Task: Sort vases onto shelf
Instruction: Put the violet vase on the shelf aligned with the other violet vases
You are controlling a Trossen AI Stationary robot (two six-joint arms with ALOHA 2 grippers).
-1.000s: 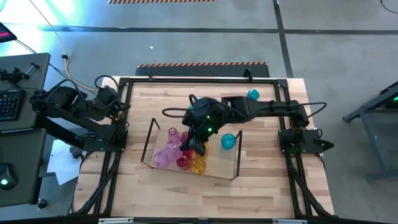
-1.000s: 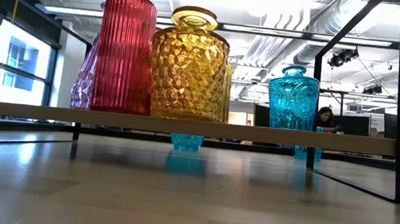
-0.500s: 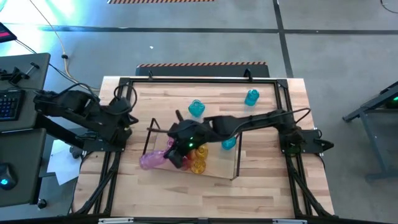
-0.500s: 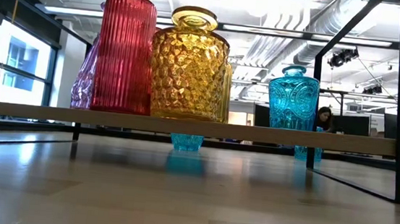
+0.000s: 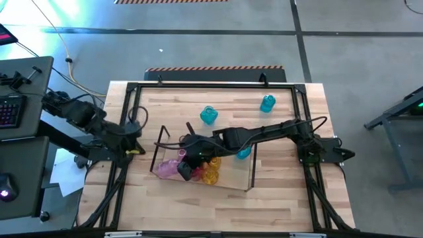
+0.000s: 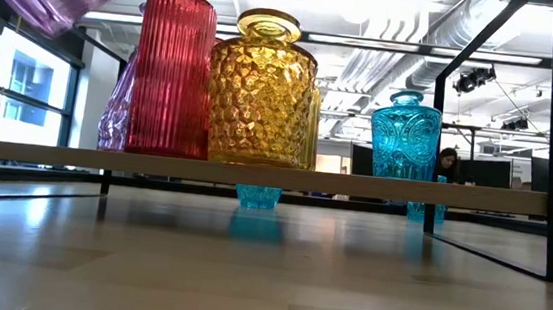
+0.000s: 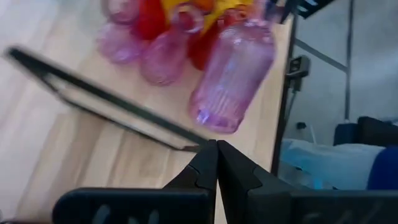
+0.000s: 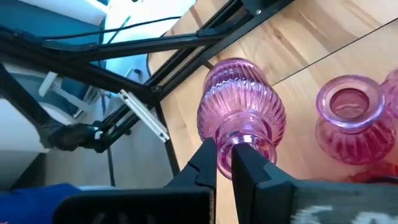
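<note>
Between right tool tips: pink vase.

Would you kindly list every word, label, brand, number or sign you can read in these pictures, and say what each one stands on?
None: no readable text shows in any view.
The vases carry only moulded patterns, no lettering.
The shelf and table bear no labels.
The striped strip along the table's far edge is a marking, not words.
The keyboard at the left has keys too small to read.
</note>
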